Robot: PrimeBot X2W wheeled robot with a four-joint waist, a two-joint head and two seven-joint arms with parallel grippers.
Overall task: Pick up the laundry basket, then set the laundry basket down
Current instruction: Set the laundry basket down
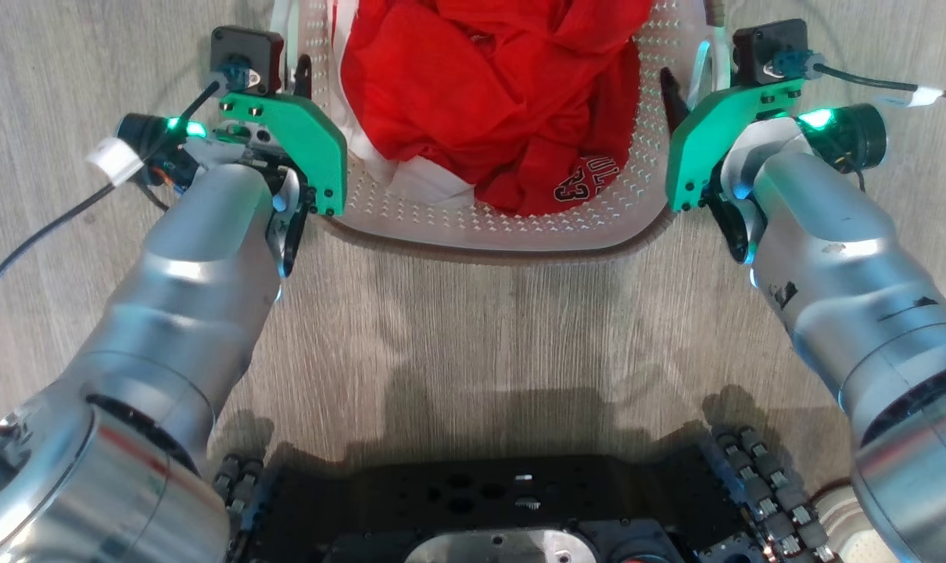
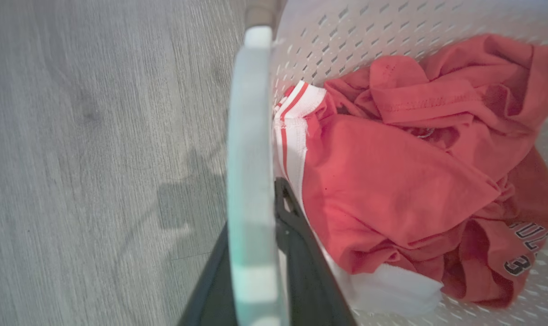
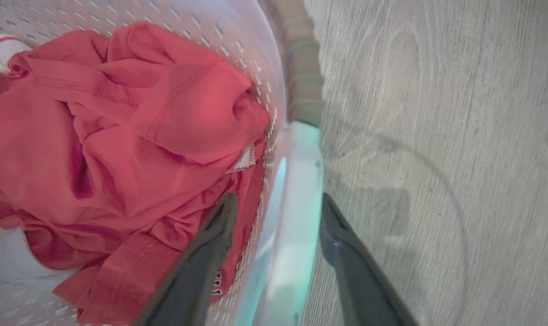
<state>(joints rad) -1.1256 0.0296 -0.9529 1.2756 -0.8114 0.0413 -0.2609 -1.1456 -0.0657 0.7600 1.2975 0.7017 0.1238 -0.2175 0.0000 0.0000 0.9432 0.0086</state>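
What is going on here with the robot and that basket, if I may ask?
The robot is letting go of the laundry basket, which has red clothing in it. Its left tool appears closed on the left handle. Its right tool straddles the right handle, one finger inside the basket and one outside, open. The basket is on the floor.

Left arm (image 1: 191, 258) and right arm (image 1: 833, 250) stretched forward, left claw (image 2: 260, 199) pinched tight; right claw (image 3: 277, 199) fingers parted
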